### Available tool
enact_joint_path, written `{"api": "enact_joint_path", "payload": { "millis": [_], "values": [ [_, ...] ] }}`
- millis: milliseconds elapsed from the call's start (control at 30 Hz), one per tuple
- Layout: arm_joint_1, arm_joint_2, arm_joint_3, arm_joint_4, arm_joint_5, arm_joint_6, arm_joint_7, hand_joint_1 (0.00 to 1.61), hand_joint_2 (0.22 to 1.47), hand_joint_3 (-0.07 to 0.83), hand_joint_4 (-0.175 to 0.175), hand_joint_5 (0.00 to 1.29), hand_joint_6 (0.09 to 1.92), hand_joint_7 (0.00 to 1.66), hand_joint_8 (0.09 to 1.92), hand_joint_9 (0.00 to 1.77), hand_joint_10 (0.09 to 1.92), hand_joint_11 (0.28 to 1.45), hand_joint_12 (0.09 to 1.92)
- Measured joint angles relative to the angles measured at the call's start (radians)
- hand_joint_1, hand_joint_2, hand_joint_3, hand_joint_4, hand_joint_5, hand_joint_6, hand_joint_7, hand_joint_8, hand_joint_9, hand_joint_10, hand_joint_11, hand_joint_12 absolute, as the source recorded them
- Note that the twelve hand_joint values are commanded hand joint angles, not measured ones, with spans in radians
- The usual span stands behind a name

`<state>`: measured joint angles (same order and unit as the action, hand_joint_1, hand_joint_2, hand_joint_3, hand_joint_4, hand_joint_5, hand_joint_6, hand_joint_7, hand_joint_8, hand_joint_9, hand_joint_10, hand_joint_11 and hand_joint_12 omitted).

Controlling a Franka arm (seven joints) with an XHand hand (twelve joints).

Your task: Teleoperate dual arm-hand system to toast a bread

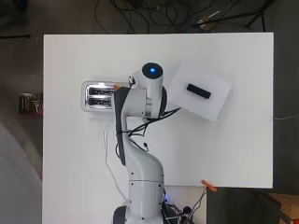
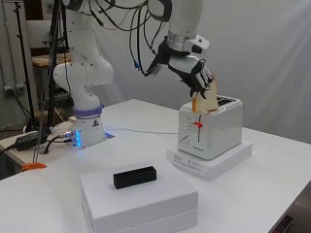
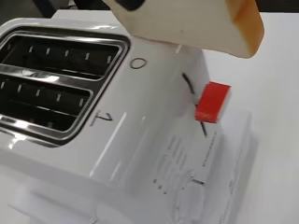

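Note:
A slice of bread [image 2: 207, 98] with a brown crust hangs tilted just above the near end of the white toaster [image 2: 214, 128]. My hand [image 2: 193, 73] is shut on the slice, fingers curled over its upper edge. In the wrist view the bread [image 3: 196, 21] sits over the toaster's end face [image 3: 154, 116], beside the two slots [image 3: 51, 77], which hold nothing. The red lever [image 3: 212, 101] is up. From overhead, the arm hides the hand; the toaster [image 1: 96, 95] shows left of it.
The toaster stands on a flat white box [image 2: 210, 162]. A second white box [image 2: 138, 199], carrying a small black block [image 2: 135, 177], lies nearer the side camera, and in the overhead view [image 1: 200, 91] right of the arm. A white cable [image 1: 108, 158] crosses the table.

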<state>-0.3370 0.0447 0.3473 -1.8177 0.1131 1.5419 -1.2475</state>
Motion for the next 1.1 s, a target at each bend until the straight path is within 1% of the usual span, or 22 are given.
{"api": "enact_joint_path", "payload": {
  "millis": [100, 133, 200, 467, 567, 667, 767, 833, 867, 900, 967, 1000, 1067, 1100],
  "values": [
    [-0.143, 0.002, 0.021, -0.008, 0.017, -0.005, -0.002, 1.2, 1.21, -0.001, -0.139, 0.66, 1.36, 0.98, 1.09, 1.31, 0.09, 0.79, 0.09],
    [-0.18, 0.003, 0.034, -0.009, 0.024, -0.007, -0.002, 1.2, 1.2, -0.001, -0.129, 0.67, 1.36, 0.99, 1.07, 1.31, 0.09, 0.78, 0.09],
    [-0.203, 0.008, 0.079, -0.011, 0.038, -0.01, -0.001, 1.21, 1.2, -0.001, -0.124, 0.68, 1.36, 1.01, 1.03, 1.31, 0.09, 0.77, 0.09],
    [-0.08, -0.009, 0.248, -0.033, 0.082, 0.0, -0.011, 1.21, 1.19, -0.001, -0.117, 0.69, 1.35, 1.03, 0.98, 1.31, 0.09, 0.75, 0.09],
    [-0.072, -0.011, 0.263, -0.038, 0.085, 0.0, -0.005, 1.21, 1.2, 0.001, -0.129, 0.67, 1.36, 1.01, 1.03, 1.32, 0.09, 0.74, 0.09],
    [-0.06, 0.022, 0.264, -0.027, 0.094, -0.017, -0.002, 1.21, 1.2, 0.0, -0.137, 0.67, 1.35, 1.0, 1.06, 1.33, 0.09, 0.75, 0.09],
    [-0.054, 0.032, 0.252, -0.041, 0.111, 0.019, -0.012, 1.21, 1.18, -0.001, -0.129, 0.7, 1.32, 1.04, 0.98, 1.34, 0.09, 0.77, 0.09],
    [-0.048, 0.026, 0.234, -0.067, 0.115, 0.075, -0.027, 1.31, 1.17, 0.001, -0.159, 0.67, 1.32, 0.97, 0.99, 1.12, 0.72, 0.76, 0.09],
    [-0.044, 0.016, 0.222, -0.085, 0.119, 0.104, -0.034, 1.33, 1.17, 0.0, -0.167, 0.65, 1.34, 0.95, 1.01, 1.05, 0.92, 0.76, 0.09],
    [-0.041, 0.004, 0.209, -0.104, 0.12, 0.135, -0.037, 1.34, 1.17, 0.0, -0.172, 0.64, 1.35, 0.93, 1.02, 1.01, 1.02, 0.75, 0.09],
    [-0.036, -0.017, 0.185, -0.127, 0.116, 0.182, -0.038, 1.35, 1.17, 0.0, -0.175, 0.63, 1.39, 0.92, 1.04, 0.96, 1.09, 0.72, 0.09],
    [-0.036, -0.021, 0.18, -0.127, 0.111, 0.186, -0.036, 1.35, 1.17, 0.0, -0.175, 0.63, 1.42, 0.92, 1.05, 0.95, 1.1, 0.71, 0.09],
    [-0.033, -0.027, 0.183, -0.123, 0.1, 0.184, -0.033, 1.25, 1.19, -0.006, -0.132, 0.66, 1.43, 0.98, 0.97, 1.06, 0.55, 0.69, 0.09],
    [-0.032, -0.032, 0.182, -0.126, 0.097, 0.188, -0.034, 1.23, 1.19, -0.002, -0.117, 0.67, 1.44, 0.99, 0.95, 1.12, 0.33, 0.68, 0.09]
  ]
}}
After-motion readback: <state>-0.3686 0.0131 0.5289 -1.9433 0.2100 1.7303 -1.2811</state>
